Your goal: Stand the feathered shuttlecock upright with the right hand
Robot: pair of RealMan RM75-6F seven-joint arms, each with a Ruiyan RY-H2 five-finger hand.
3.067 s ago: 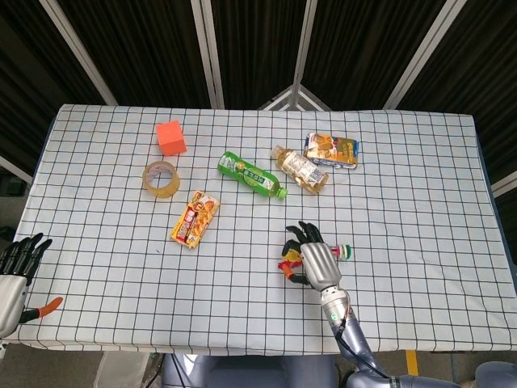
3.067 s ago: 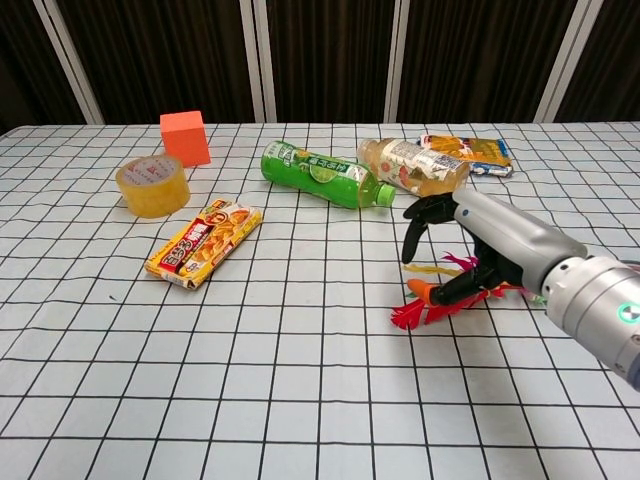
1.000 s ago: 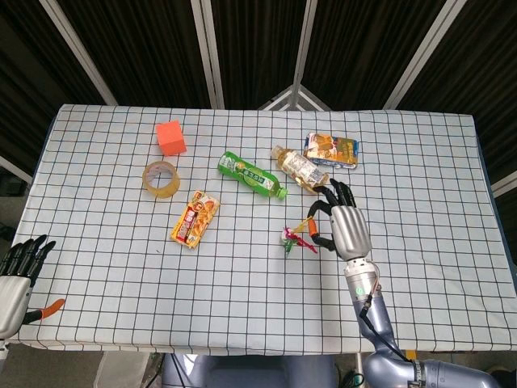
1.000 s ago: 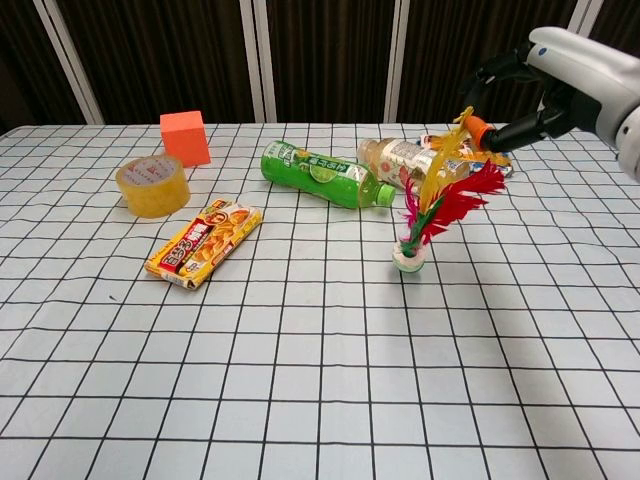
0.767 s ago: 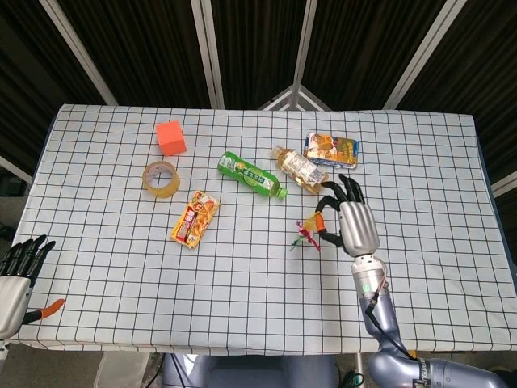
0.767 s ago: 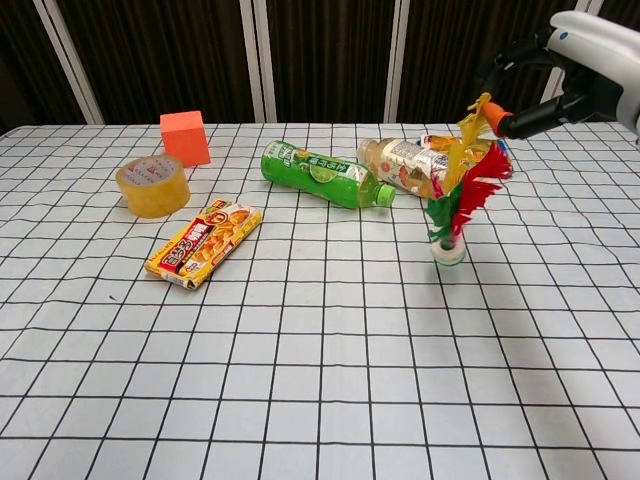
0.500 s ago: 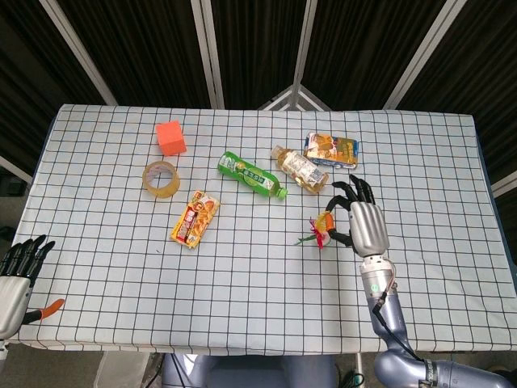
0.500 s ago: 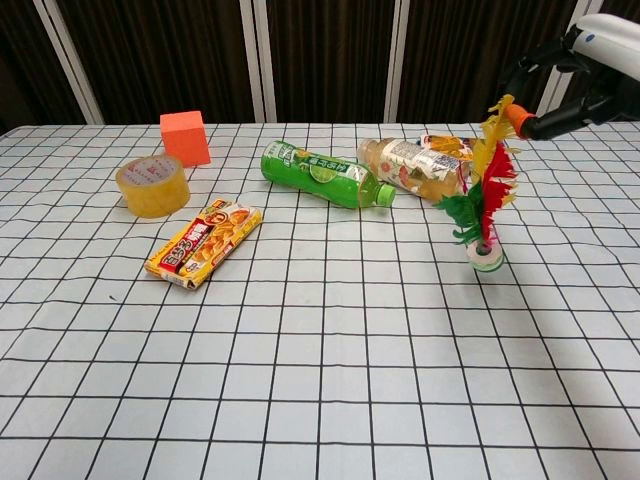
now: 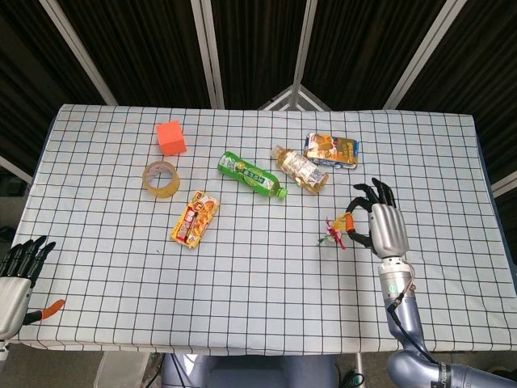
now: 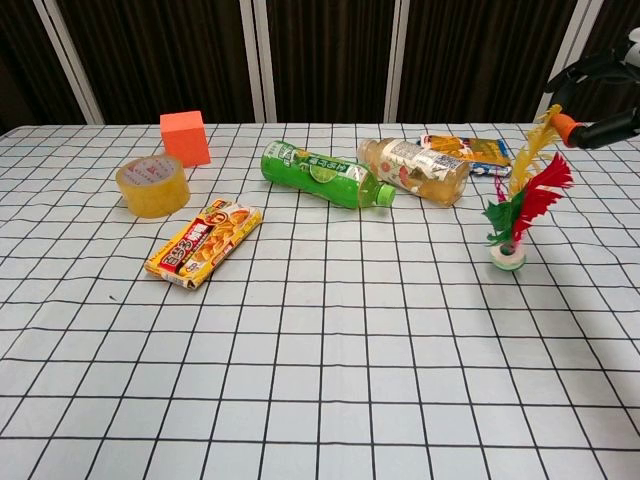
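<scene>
The feathered shuttlecock (image 10: pixel 516 214) stands with its white base down on the checked cloth and its red, green and yellow feathers pointing up, leaning right. My right hand (image 10: pixel 598 130) is at the right edge of the chest view and pinches the tip of the yellow feather with its orange-tipped thumb. From the head camera, the shuttlecock (image 9: pixel 334 233) sits just left of the right hand (image 9: pixel 386 229), whose fingers curl toward it. My left hand (image 9: pixel 16 279) is held above the table's near left corner, fingers spread, holding nothing.
A green bottle (image 10: pixel 322 174) and a tea bottle (image 10: pixel 415 168) lie behind the shuttlecock, with a blue-orange pouch (image 10: pixel 465 150) beyond them. An orange cube (image 10: pixel 185 137), a tape roll (image 10: pixel 152 185) and a snack packet (image 10: pixel 205 243) are on the left.
The right hand lifted the lying shuttlecock by its feathers, so it now hangs base down, and has carried it steadily to the right. The left hand has stayed put.
</scene>
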